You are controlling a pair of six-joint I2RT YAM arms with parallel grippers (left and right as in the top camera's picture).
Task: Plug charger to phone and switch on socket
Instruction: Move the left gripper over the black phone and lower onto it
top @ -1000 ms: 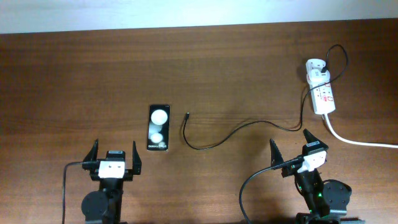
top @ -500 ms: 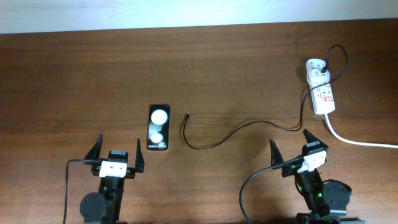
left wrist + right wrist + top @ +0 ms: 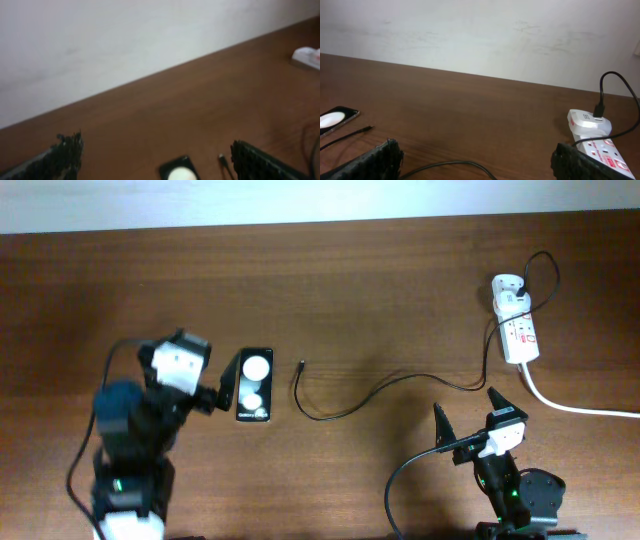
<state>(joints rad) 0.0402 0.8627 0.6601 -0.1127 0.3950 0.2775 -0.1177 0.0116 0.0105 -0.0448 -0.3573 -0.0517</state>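
Observation:
The black phone lies flat on the table, its white circles facing up. The charger's thin black cable has its plug tip loose just right of the phone. It runs right to the white adapter in the socket. My left gripper is open and empty, raised just left of the phone. In the left wrist view the phone and plug tip lie between its fingers. My right gripper is open and empty, at the front right, with the cable on the table beyond its fingers.
The socket's thick white cord runs off the right edge. The right wrist view shows the socket at the right and the phone at the far left. A pale wall stands behind the table's far edge.
My left arm has risen from the front edge and swung forward and right, up to the phone's left side. The right arm, phone and cable have not moved.

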